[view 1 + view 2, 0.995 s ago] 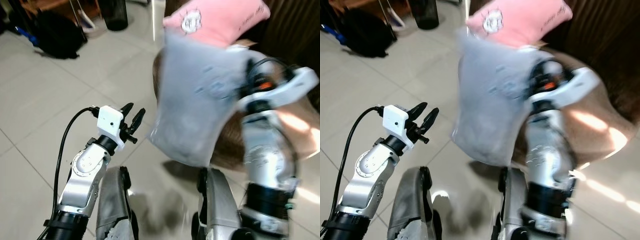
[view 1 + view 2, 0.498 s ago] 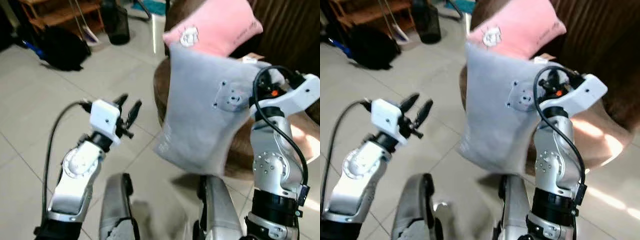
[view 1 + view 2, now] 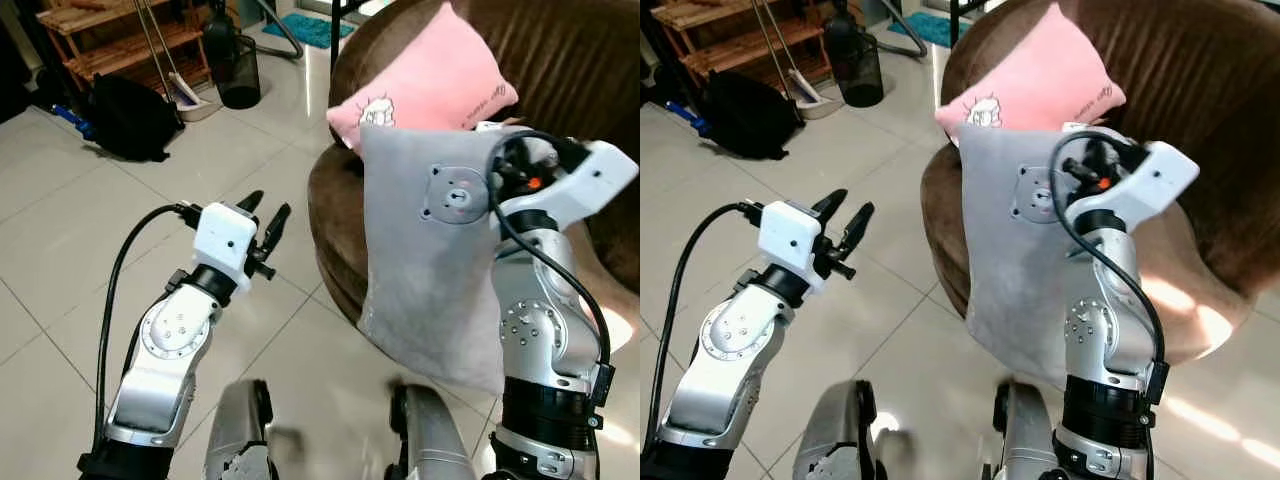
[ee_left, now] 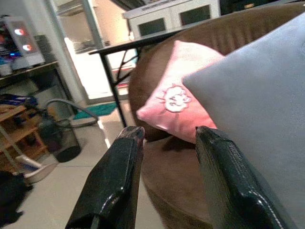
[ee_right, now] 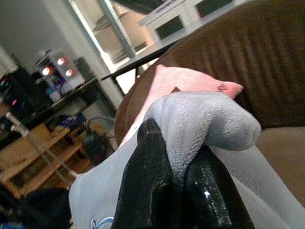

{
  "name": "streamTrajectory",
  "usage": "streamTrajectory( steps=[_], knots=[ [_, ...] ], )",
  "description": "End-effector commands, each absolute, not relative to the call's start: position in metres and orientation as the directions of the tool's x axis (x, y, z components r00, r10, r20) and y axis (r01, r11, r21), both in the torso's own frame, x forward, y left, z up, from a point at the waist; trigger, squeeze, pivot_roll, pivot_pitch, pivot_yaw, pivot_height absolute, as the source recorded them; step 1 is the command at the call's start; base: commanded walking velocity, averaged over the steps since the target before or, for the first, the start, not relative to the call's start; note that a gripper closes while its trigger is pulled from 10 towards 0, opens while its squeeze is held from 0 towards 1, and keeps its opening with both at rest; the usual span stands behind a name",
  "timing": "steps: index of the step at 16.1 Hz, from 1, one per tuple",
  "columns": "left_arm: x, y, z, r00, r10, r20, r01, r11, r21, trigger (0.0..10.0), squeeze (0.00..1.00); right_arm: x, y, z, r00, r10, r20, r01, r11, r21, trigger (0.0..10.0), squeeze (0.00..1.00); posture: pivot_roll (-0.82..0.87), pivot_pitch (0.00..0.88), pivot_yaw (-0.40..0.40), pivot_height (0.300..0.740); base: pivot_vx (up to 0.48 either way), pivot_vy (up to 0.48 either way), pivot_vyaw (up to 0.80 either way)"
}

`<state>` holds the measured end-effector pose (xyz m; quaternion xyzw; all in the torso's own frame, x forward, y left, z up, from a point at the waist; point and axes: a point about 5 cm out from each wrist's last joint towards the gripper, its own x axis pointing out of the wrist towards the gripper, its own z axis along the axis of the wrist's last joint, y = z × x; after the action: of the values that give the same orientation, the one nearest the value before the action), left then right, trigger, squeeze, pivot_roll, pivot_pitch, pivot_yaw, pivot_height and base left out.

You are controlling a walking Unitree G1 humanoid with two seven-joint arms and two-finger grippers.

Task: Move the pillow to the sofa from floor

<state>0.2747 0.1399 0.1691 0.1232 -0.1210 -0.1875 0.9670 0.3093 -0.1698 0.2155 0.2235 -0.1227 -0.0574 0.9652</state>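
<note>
Grey pillow (image 3: 430, 270) is now carried to the sofa (image 3: 1200, 120).
It is pinched by the right gripper (image 5: 176, 176), hanging below; left gripper (image 4: 164, 157) is held spread.

Grey pillow (image 3: 430, 280): soft matt plush cloth, fine short nap, bunched into a fuzzy fold between the fingers of my right gripper (image 5: 174, 183).
My right gripper's fingers (image 5: 143, 186): black plastic, smooth and slightly glossy.
My left gripper (image 4: 167, 143): the same black plastic, with a faintly grained, shiny face.
Pink pillow (image 3: 430, 90): smooth matt woven cloth with a small print.
Sofa (image 3: 1200, 110): brown ribbed cloth, velvety and matt.
Floor (image 3: 70, 230): pale glazed tiles, glossy, showing reflections.
My arms (image 3: 535, 330): brushed silver metal with white plastic housings.
Shelf (image 3: 110, 40): bare brown wood.
</note>
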Motion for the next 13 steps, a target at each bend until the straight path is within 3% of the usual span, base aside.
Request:
streamTrajectory(
  steps=[1,7,13],
  knots=[
    [0.275,0.148,0.169,0.919,-0.352,0.179,0.29,0.909,0.299,10.0,0.0,0.309,-0.164,0.228,0.957,-0.123,0.264,0.004,0.912,0.411,10.0,0.0,-0.01,0.008,-0.002,0.663,0.0,0.0,0.0],
    [0.282,0.173,0.189,0.943,-0.228,0.242,0.157,0.947,0.28,10.0,0.0,0.311,-0.146,0.223,0.967,-0.015,0.254,-0.084,0.923,0.376,10.0,0.0,0.03,0.018,-0.027,0.718,0.0,0.0,0.0],
    [0.285,0.165,0.187,0.946,-0.228,0.23,0.166,0.951,0.26,10.0,0.0,0.31,-0.144,0.218,0.968,0.001,0.249,-0.091,0.932,0.351,10.0,0.0,0.02,0.024,-0.02,0.74,0.0,0.0,0.0]
  ],
)
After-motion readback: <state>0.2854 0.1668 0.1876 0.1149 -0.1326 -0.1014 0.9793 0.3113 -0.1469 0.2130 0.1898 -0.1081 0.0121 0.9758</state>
